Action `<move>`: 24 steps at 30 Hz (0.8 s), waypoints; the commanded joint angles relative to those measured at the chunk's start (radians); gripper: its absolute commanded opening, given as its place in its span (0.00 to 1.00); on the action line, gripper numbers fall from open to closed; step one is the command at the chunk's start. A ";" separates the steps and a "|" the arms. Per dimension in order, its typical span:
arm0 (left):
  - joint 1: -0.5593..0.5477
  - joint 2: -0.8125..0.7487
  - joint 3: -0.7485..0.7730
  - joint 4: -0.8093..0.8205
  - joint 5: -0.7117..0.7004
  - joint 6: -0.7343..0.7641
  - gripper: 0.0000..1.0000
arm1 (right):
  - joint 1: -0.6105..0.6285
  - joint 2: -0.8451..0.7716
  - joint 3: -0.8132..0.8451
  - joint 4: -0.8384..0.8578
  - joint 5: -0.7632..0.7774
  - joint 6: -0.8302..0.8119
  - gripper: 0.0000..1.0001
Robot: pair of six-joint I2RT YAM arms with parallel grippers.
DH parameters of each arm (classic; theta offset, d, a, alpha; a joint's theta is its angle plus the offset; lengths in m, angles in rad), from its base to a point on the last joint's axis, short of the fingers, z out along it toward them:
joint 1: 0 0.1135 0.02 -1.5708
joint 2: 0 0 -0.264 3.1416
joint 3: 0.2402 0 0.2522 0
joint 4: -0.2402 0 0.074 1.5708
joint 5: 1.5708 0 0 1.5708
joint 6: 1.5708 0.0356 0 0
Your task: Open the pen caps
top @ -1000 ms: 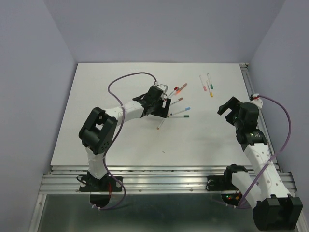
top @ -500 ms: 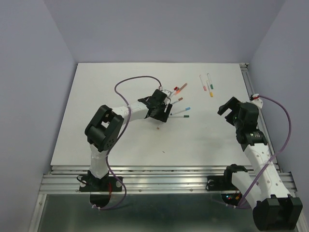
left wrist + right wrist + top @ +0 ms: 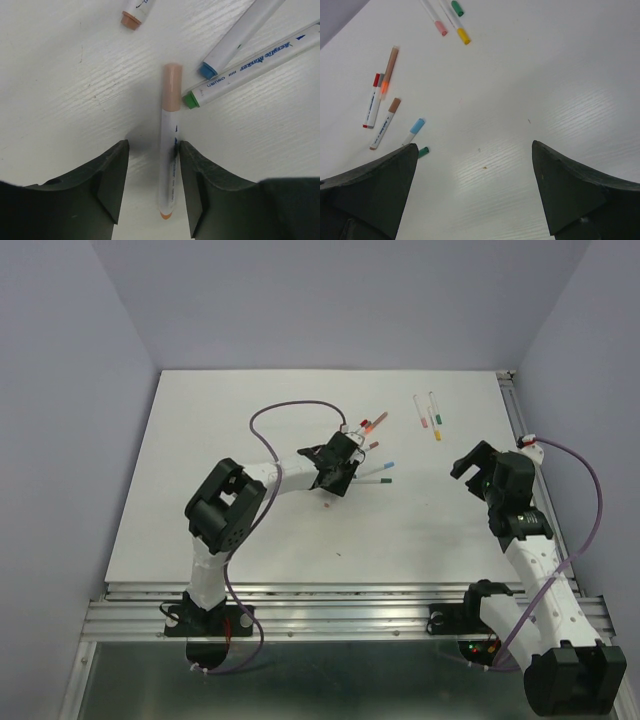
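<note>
**Left hand astride a capped pen**

I see my left hand (image 3: 152, 150) half open over the table (image 3: 60, 90). A white pen (image 3: 169, 165) lies between its fingers (image 3: 112, 180), close against one, peach cap (image 3: 172, 87) fitted and pointing away. Beyond lie a blue-tipped pen (image 3: 235, 35), a green-tipped pen (image 3: 250, 67) and a brown-tipped pen (image 3: 134, 12).

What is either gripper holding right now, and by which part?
Nothing is held. The left gripper is open, straddling the barrel of the peach-capped pen lying on the table. The right gripper is open and empty.
</note>
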 commanded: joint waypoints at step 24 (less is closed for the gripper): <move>-0.057 -0.388 -0.321 0.025 -0.131 -0.262 0.00 | -0.004 -0.066 -0.090 0.223 -0.410 0.078 1.00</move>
